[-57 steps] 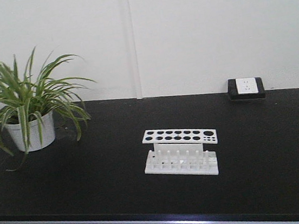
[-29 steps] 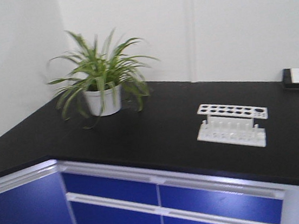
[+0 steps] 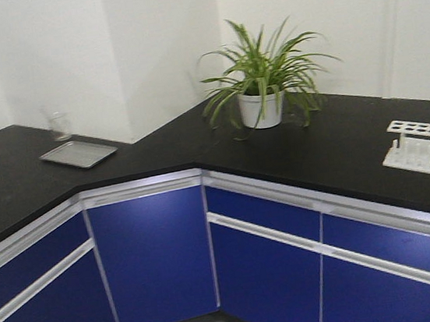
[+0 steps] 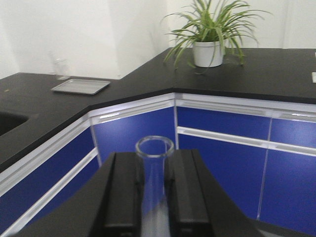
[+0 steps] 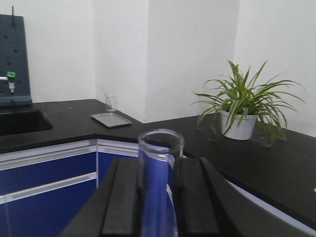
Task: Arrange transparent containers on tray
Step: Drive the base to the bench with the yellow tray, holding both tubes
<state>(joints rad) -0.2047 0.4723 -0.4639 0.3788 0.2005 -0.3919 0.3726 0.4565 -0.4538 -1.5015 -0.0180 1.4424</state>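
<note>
My left gripper (image 4: 154, 170) is shut on a clear test tube (image 4: 154, 168) whose open rim sticks out past the black fingers. My right gripper (image 5: 159, 177) is shut on a wider clear test tube (image 5: 159, 163), rim forward. Far off on the black counter lies a flat metal tray (image 3: 78, 153), also in the left wrist view as the tray (image 4: 81, 86) and in the right wrist view as the tray (image 5: 111, 119). A small glass vessel (image 3: 58, 126) stands just behind the tray, apart from both grippers. Neither arm shows in the front view.
A potted spider plant (image 3: 263, 84) sits on the corner counter. The white holed tube rack (image 3: 425, 149) stands at the right edge. Blue cabinet fronts (image 3: 156, 255) run below the L-shaped counter. A sink (image 5: 19, 121) and a wall pegboard (image 5: 12, 59) are at the left.
The front view has swung left: plant and rack slid to the right, and the counter corner, tray and blue cabinets have come into view.
</note>
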